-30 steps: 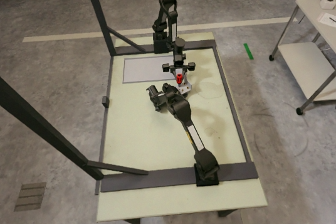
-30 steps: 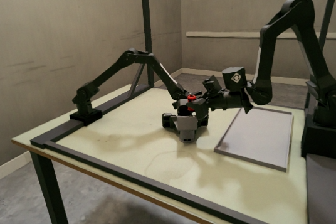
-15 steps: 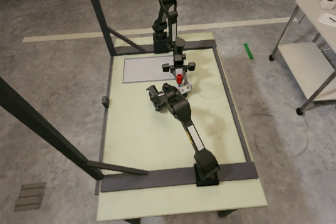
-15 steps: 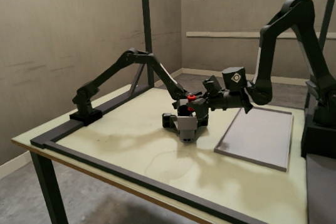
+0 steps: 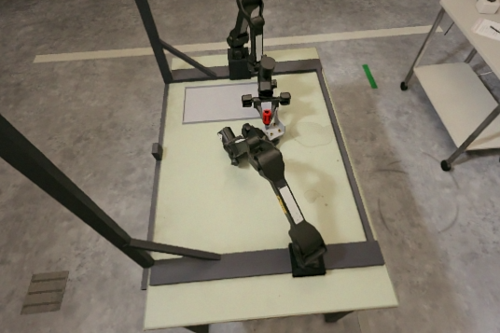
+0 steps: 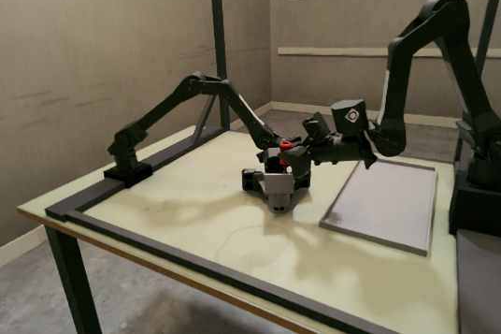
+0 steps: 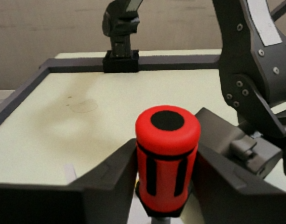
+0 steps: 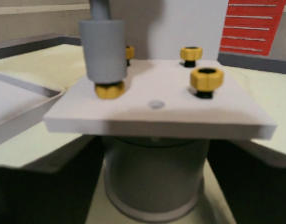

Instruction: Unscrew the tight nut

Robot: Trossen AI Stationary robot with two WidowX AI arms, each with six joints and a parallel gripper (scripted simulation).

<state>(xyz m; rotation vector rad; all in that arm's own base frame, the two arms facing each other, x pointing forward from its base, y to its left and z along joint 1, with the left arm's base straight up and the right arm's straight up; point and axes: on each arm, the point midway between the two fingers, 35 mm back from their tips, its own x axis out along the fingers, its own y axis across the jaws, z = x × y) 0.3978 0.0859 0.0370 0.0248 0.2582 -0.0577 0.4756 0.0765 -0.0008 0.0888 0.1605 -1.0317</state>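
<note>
My left gripper [image 5: 267,114] [image 6: 286,158] [image 7: 163,145] is shut on the red handle of the nut driver [image 5: 267,117] [image 6: 285,145] [image 7: 167,137] [image 8: 103,55]. The driver is upright, its grey socket over the top of the front-left yellow nut [image 8: 109,90], which sits low on the bracket [image 5: 275,133] [image 6: 279,182] [image 8: 159,90]. The front-right nut [image 8: 206,79] and back-right nut [image 8: 191,53] stand raised on dark studs; the back-left nut [image 8: 130,52] is partly hidden. My right gripper [image 8: 153,132] is shut on the standing grey joint module [image 6: 279,203] [image 8: 154,185], below the bracket.
A shallow grey tray [image 5: 210,104] [image 6: 383,206] lies beside the module, near the left arm's base. The right arm [image 5: 268,159] [image 7: 251,65] is close beside the left gripper. Dark rails [image 5: 347,159] edge the table.
</note>
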